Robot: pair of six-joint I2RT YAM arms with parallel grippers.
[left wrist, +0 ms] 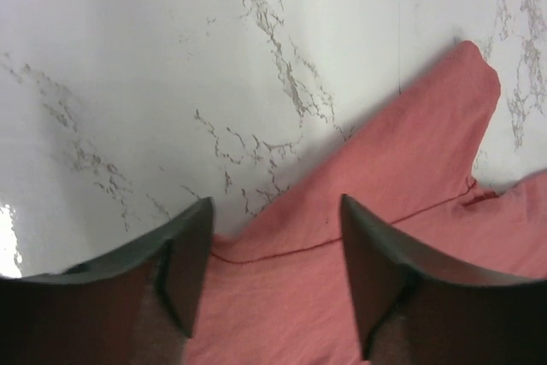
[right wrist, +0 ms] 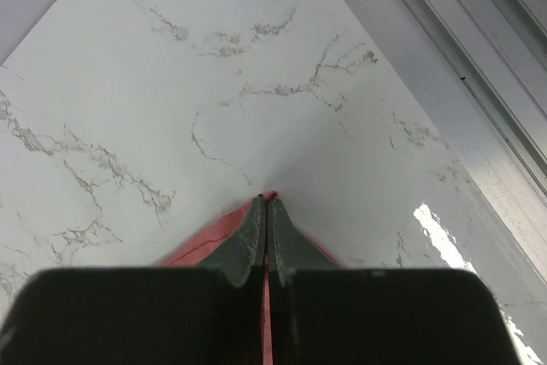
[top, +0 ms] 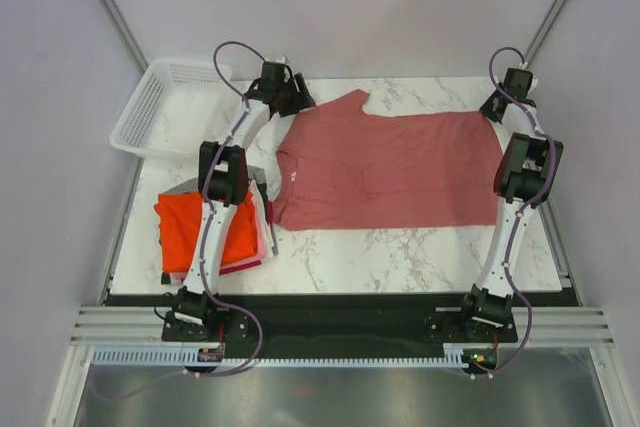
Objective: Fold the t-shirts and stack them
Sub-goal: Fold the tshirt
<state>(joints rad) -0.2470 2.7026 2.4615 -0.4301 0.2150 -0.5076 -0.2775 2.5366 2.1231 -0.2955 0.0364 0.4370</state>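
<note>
A dusty pinkish-red t-shirt (top: 390, 167) lies spread flat across the middle of the marble table. My left gripper (top: 298, 99) is open over its far left corner; the left wrist view shows the jaws wide apart above the cloth (left wrist: 282, 297) near a sleeve. My right gripper (top: 493, 107) is at the shirt's far right corner, shut on a pinch of the red cloth (right wrist: 205, 241). A stack of folded t-shirts with a bright orange-red one (top: 205, 229) on top sits at the left; grey and pink edges show beneath it.
A white plastic mesh basket (top: 160, 107) stands at the far left corner of the table. Bare marble (top: 400, 252) lies in front of the shirt. A metal frame rail (right wrist: 479, 49) runs along the table's right edge.
</note>
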